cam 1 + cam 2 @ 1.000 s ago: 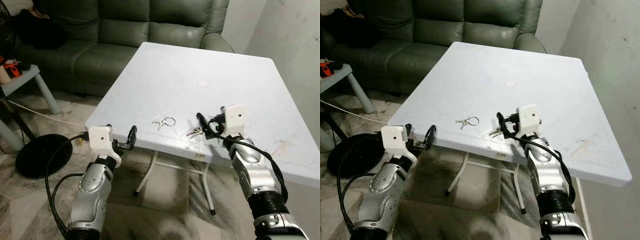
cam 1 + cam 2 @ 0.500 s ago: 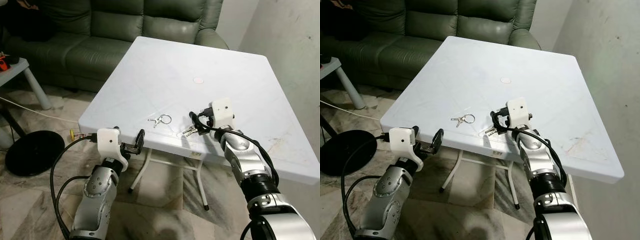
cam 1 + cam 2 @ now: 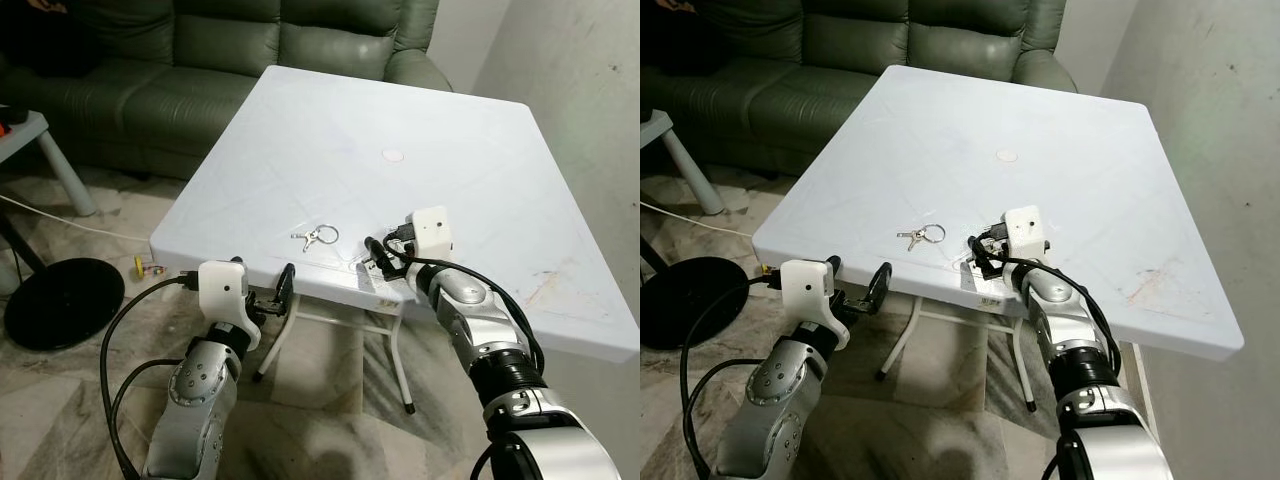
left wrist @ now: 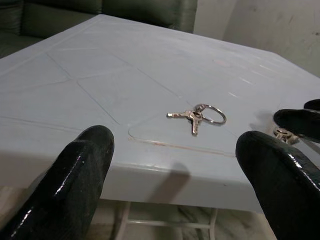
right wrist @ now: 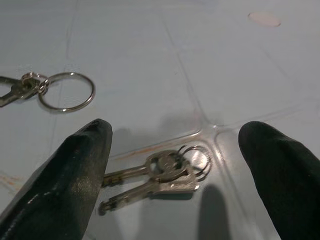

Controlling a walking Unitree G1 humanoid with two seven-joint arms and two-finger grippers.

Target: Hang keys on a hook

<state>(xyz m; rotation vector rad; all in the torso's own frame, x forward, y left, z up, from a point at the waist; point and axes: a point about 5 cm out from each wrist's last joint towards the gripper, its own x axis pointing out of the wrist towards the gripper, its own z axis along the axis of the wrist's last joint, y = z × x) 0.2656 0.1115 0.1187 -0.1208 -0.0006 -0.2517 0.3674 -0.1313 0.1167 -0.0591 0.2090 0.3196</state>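
Keys [image 5: 160,175] between spread right jaws.

Right gripper [image 5: 175,150] low, reaching forward, fingers spread wide; left gripper [image 4: 175,165] raised forward, fingers parted.

A home living room: green leather sofa [image 3: 250,60] behind a white folding table [image 3: 420,110] (marble-look floor [image 3: 80,400] underneath).

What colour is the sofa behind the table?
The sofa is dark green and looks leathery. It shows best in the left eye view.
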